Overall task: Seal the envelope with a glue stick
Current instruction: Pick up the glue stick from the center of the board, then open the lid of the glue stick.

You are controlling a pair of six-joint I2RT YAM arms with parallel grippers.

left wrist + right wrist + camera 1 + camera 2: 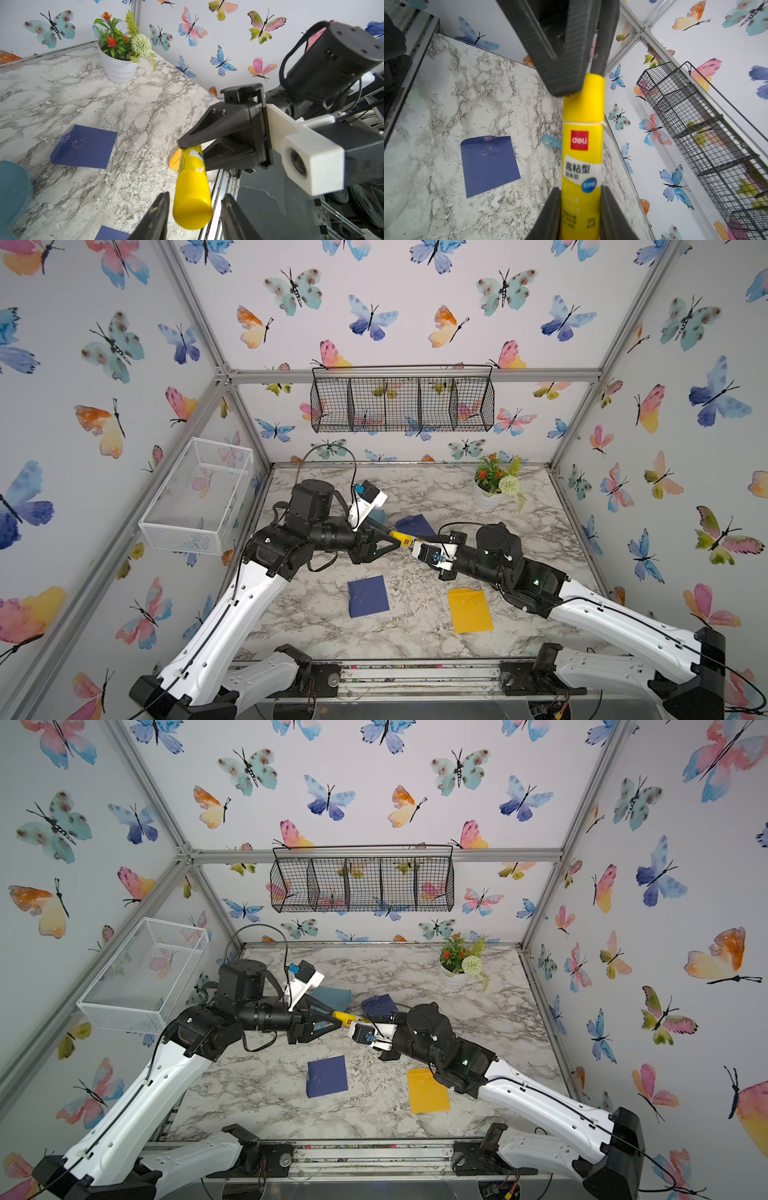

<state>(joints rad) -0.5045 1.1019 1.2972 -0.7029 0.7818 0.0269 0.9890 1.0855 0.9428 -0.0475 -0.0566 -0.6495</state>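
1. The room: butterfly-papered walls on aluminium bars close in a marbled bench (415, 639). A black wire basket (402, 404) hangs on the back wall and a white mesh basket (195, 497) on the left wall.
2. A potted plant (494, 485) stands near the bench's back right corner. A navy envelope (368, 596) and a yellow envelope (469, 610) lie flat toward the front edge, apart from each other.
3. Both top views show the two arms meeting tip to tip above the bench's middle. Only the left wrist view shows the left pincer (196, 196) parted around the cap end, with a gap on each side. Both wrist views show the right pincer (580, 190) clamped on the labelled end.
4. The glue stick (582, 145) is held in the air over the middle of the bench — bright yellow and capped, with a red logo square, a white label band and a blue oval.
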